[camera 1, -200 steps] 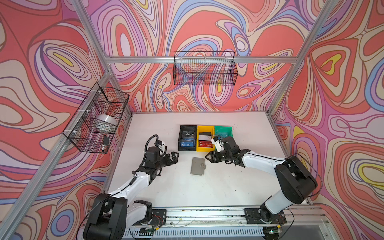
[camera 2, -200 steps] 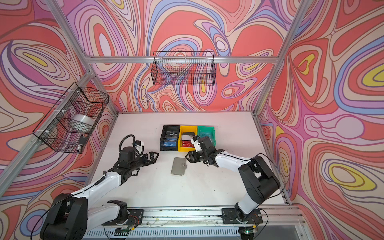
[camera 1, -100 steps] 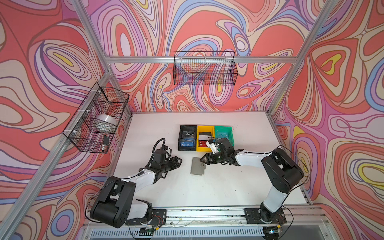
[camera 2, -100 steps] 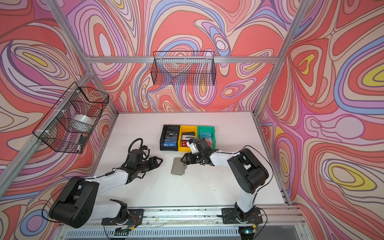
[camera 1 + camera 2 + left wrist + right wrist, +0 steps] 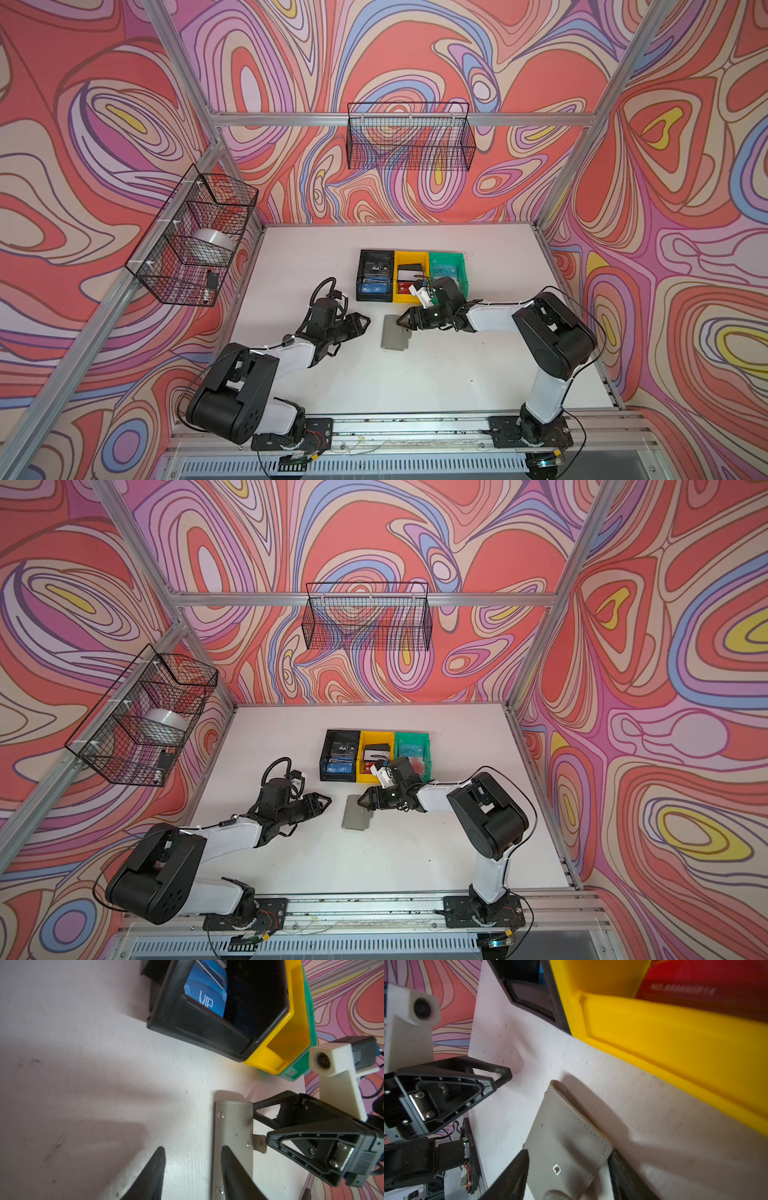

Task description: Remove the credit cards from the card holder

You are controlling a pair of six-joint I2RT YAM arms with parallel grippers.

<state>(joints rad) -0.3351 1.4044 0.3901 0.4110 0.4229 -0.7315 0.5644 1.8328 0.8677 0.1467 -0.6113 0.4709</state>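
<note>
Near the middle of the white table (image 5: 478, 374) — closed in by swirling pink-and-red walls (image 5: 415, 50) — the grey card holder (image 5: 394, 336) lies shut and flat, just before three bins (image 5: 411, 254) toward the back edge. Over its snap-tab side the right gripper (image 5: 403, 321) stands parted, grasping nothing; the left gripper (image 5: 365, 324), also parted and empty, sits just beside it. A blue card (image 5: 376, 287) rests in the black bin (image 5: 360, 274).

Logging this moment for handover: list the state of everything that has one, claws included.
card holder: folded shut, flat on the table.
left claw: open, empty, apart from the card holder.
right claw: open, at the card holder's tab edge.
black bin: holds a blue VIP card.
yellow bin: holds a red card.
green bin: holds a pale card.
</note>
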